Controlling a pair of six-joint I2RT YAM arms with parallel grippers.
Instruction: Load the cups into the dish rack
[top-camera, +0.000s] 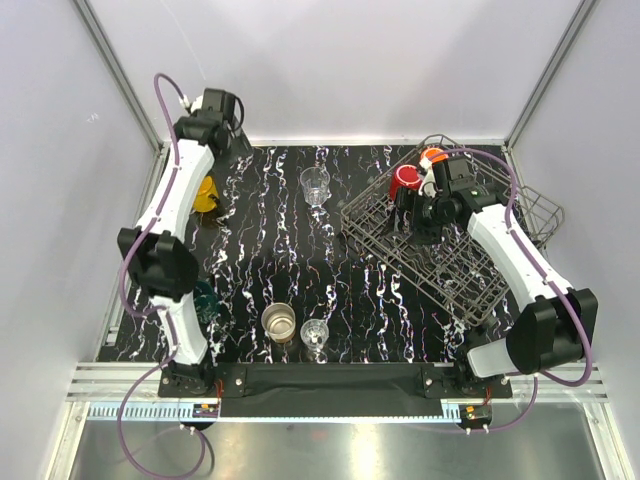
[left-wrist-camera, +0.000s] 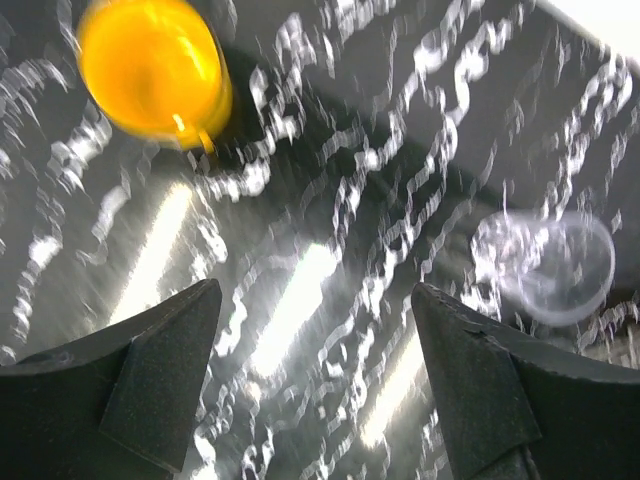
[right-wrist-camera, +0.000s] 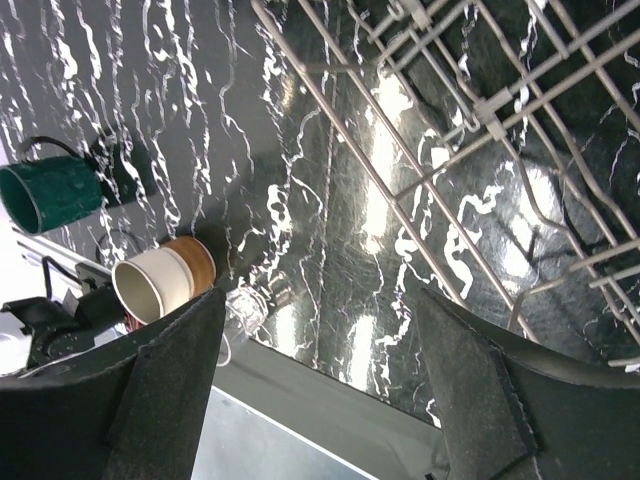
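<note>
A yellow mug (top-camera: 205, 192) (left-wrist-camera: 150, 65) stands at the far left of the table, and a clear glass (top-camera: 315, 185) (left-wrist-camera: 548, 265) stands in the far middle. My left gripper (top-camera: 232, 140) (left-wrist-camera: 315, 288) hovers open above the bare table between them, holding nothing. The dish rack (top-camera: 470, 275) (right-wrist-camera: 500, 110) sits at the right, with a red mug (top-camera: 405, 180) and an orange mug (top-camera: 432, 157) at its far end. My right gripper (top-camera: 412, 225) (right-wrist-camera: 320, 296) is open and empty over the rack's left edge, beside the red mug.
Near the front edge stand a dark teal cup (top-camera: 207, 300) (right-wrist-camera: 50, 195), partly behind the left arm, a brown-and-cream cup (top-camera: 279, 322) (right-wrist-camera: 160, 280) and a second clear glass (top-camera: 315, 335) (right-wrist-camera: 250, 305). White walls enclose the table on three sides.
</note>
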